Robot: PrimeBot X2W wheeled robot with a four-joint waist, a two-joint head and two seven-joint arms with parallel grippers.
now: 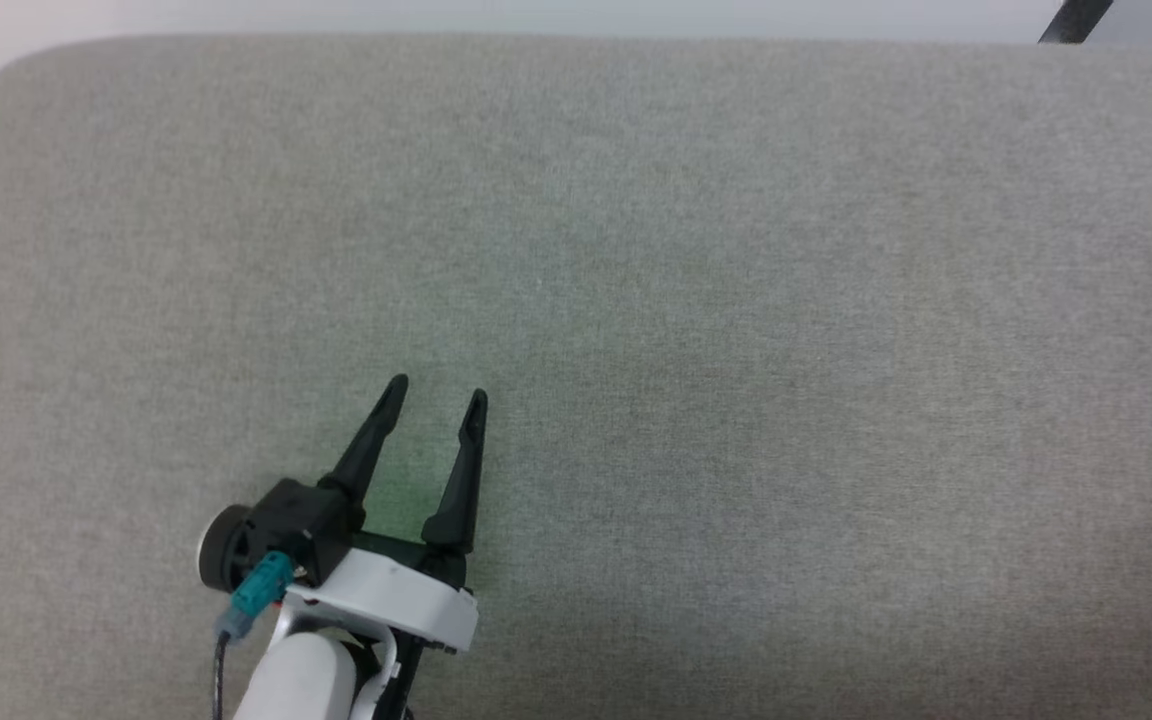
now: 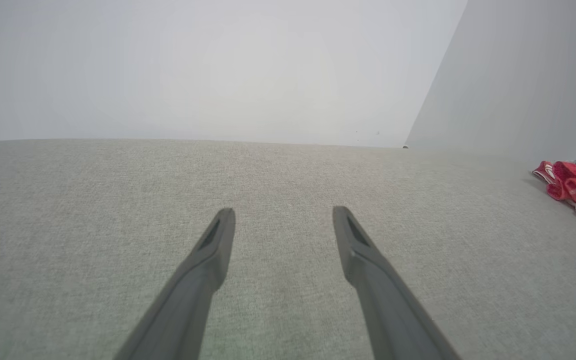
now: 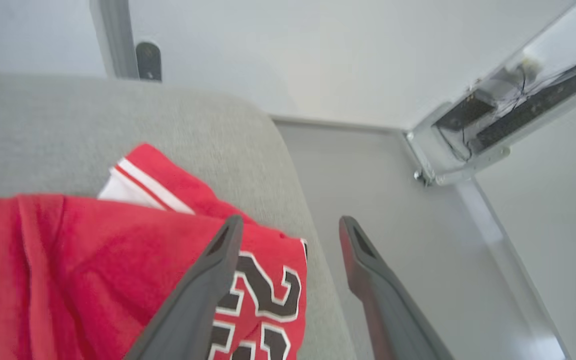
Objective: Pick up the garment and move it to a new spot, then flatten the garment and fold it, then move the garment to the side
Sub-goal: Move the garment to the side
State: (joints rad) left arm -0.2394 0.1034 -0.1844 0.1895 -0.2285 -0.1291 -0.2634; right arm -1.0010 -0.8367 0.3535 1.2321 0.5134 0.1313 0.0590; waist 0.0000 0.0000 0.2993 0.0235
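Far right edge of the pad (image 1: 736, 300): a red jersey (image 3: 93, 260) lies here, close to the rounded corner
Jersey cloth: smooth, thin knit; red, with red-and-white striped trim and black numerals outlined in white
Jersey shape: layered and rumpled, so I cannot tell whether it is folded
Pad cover: broad, flat, grey woven fabric with rounded corners
Left gripper (image 1: 437, 390): fingers moderately apart, holding nothing, over bare pad well apart from the jersey
Right gripper (image 3: 292, 220): fingers apart with nothing between them, hanging over the pad's edge, one finger above the jersey
Progress: I judge this fits two stages, a heap waiting to be lifted or a garment set to the side after folding; the rumpling leans against a tidy fold but settles nothing
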